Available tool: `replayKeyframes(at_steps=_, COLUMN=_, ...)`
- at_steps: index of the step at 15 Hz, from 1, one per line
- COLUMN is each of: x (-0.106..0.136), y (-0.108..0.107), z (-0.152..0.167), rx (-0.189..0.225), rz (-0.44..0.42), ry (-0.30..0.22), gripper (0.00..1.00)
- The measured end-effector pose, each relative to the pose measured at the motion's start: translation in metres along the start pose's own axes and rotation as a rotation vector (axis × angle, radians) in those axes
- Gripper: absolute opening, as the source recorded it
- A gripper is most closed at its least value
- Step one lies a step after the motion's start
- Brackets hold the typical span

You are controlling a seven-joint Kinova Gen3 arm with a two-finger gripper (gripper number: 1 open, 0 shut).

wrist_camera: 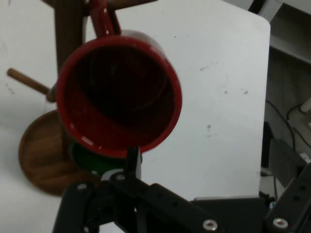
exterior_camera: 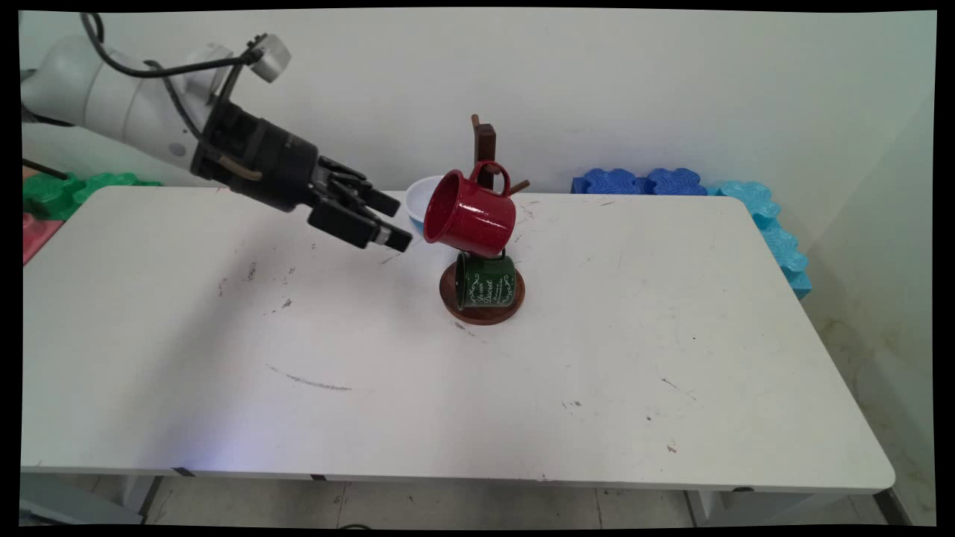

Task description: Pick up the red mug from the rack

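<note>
A robotics lab or test room is showing here: a scuffed white counter (exterior_camera: 671, 335) is standing against a bare wall, bright foam blocks (exterior_camera: 642, 181) are lying along its far edge, and a cabled white robot arm (exterior_camera: 134, 104) is reaching over it.

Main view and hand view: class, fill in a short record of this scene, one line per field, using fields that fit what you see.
Tool: black two-finger tool, off the table, just left of the red mug's mouth
Red mug: hangs by its handle on a peg, mouth facing the tool
Green mug: hangs below the red mug, over the base
Mug tree: dark wooden stand on a round base
White bowl: behind the red mug
Table: white
</note>
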Motion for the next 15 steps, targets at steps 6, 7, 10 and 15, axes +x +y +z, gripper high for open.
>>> replayKeyframes(at_steps=6, x=0.01, y=0.01, z=0.024, rx=-0.003, rz=-0.027, ry=0.018, gripper=1.0)
replayKeyframes(at_steps=7, x=0.012, y=0.011, z=0.028, rx=-0.002, rz=-0.031, ry=0.019, gripper=1.0)
replayKeyframes(at_steps=10, x=0.015, y=0.013, z=0.041, rx=0.004, rz=-0.041, ry=0.021, gripper=1.0)
replayKeyframes(at_steps=15, x=0.017, y=0.014, z=0.06, rx=0.012, rz=-0.053, ry=0.023, gripper=1.0)
